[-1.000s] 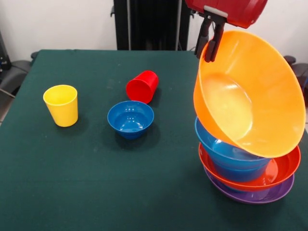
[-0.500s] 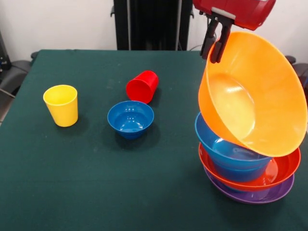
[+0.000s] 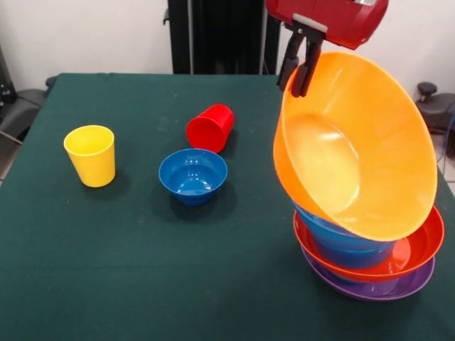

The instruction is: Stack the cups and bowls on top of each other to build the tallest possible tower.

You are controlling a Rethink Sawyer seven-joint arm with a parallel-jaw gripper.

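Note:
My gripper [image 3: 291, 90] comes down at the top right and is shut on the upper rim of the huge orange bowl [image 3: 355, 149]. The bowl hangs steeply tilted, its opening facing the camera, its lower side against the tower. The tower stands at the right: a purple bowl [image 3: 384, 290] lowest, a red-orange bowl [image 3: 421, 249] in it, a blue bowl [image 3: 348, 247] above. A small blue bowl [image 3: 193, 175] stands upright mid-table. A red cup [image 3: 210, 128] lies on its side behind it. A yellow cup [image 3: 90, 155] stands upright at the left. The pinkish-red cup and the other blue bowls are hidden.
The green table [image 3: 106, 270] carries everything. The black pedestal [image 3: 213, 35] stands behind its far edge. The tower sits close to the table's right edge. Dark chair parts [image 3: 18, 106] show beyond the left edge.
My gripper and the orange bowl have moved left in the picture over the last half second, after drifting right before. The bowl now covers more of the tower's blue bowl.

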